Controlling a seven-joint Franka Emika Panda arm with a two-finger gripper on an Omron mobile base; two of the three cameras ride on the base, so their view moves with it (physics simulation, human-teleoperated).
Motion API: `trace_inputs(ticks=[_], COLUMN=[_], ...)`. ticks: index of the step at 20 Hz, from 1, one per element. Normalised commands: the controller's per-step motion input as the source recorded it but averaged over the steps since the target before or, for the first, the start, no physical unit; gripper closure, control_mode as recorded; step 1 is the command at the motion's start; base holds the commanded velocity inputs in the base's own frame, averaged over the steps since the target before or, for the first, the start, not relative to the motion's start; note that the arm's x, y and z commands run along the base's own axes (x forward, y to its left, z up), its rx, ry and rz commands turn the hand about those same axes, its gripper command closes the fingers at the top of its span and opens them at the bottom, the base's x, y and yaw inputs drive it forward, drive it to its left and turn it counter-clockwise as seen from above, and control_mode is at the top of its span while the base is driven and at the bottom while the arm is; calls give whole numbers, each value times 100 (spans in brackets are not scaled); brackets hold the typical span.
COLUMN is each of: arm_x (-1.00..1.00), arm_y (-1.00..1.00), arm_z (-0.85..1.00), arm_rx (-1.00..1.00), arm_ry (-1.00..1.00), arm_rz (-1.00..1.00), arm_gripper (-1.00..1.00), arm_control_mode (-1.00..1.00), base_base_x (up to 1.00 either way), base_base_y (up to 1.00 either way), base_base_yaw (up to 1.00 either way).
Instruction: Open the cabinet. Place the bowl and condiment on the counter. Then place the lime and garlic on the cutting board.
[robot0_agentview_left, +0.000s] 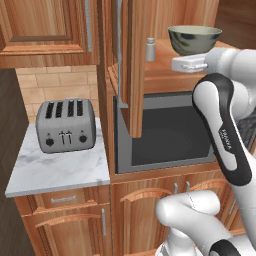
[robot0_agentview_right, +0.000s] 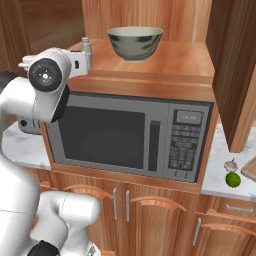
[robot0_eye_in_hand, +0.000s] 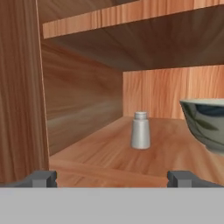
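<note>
One bowl (robot0_agentview_right: 135, 42), one shaker (robot0_eye_in_hand: 141, 130) on the cabinet shelf (robot0_eye_in_hand: 109, 148).
My gripper (robot0_eye_in_hand: 113, 178) faces them, spread wide, holding nothing.

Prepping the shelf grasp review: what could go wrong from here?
1. The shaker stands close beside the bowl; wide-open fingers reaching for one could knock the other.
2. The open cabinet door hangs just left of the arm; a sideways swing might hit it.
3. The shaker is narrow and upright, so an off-centre approach may tip it.
</note>
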Motion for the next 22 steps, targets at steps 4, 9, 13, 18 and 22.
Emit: trace_inputs(ticks=[4, 9, 13, 18, 22], arm_x=[26, 34, 36, 30, 30], arm_y=[-9, -2, 0, 0, 0], arm_z=[0, 3, 3, 0, 0], arm_rx=[-1, -1, -1, -1, -1], arm_ry=[0, 0, 0, 0, 0], arm_rz=[0, 0, 0, 0, 0], arm_gripper=[-100, -100, -100, -100, -100], arm_control_mode=[-100, -100, -100, -100, -100], base_base_x=[0, 0, 0, 0, 0], base_base_y=[0, 0, 0, 0, 0], base_base_yaw=[0, 0, 0, 0, 0])
